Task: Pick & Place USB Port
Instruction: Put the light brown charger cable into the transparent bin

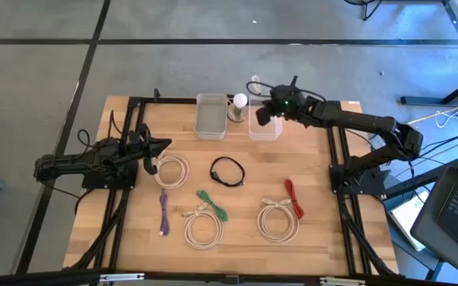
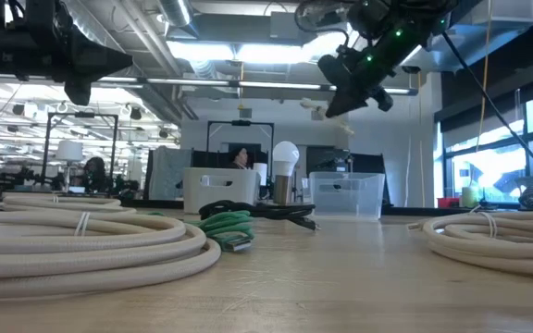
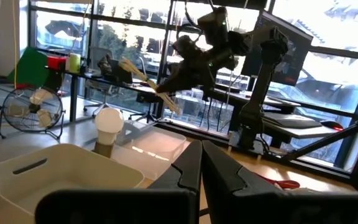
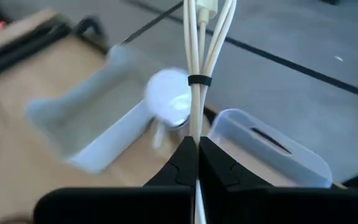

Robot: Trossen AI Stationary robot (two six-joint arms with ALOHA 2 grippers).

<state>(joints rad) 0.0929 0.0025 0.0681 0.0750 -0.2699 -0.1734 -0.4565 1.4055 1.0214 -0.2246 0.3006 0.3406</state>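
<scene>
My right gripper [image 1: 262, 114] hangs in the air at the table's far edge, over the clear bin [image 1: 265, 127], and is shut on a bundled cream USB cable [image 4: 199, 56]. A black tie [image 4: 199, 79] binds the bundle. The left wrist view shows the cable [image 3: 148, 81] sticking out of that gripper, slanting down. My left gripper [image 1: 159, 147] waits shut at the table's left side, above a cream coil [image 1: 173, 169]; nothing sits between its fingers [image 3: 191, 163]. My right gripper pinches the bundled strands [image 4: 196, 127] between its two fingers, short of the black tie. The strands run along the fingers and reach out past their tips. The gripper slants down from the table's right. The cable is lifted clear of table and bins.
A white bin [image 1: 211, 115], a light bulb [image 1: 239, 102] and the clear bin stand in a row at the far edge. On the table lie a black cable [image 1: 227, 171], a green one [image 1: 211, 204], a purple one [image 1: 164, 210], a red one [image 1: 294, 197] and three cream coils [image 1: 203, 226] [image 1: 277, 220].
</scene>
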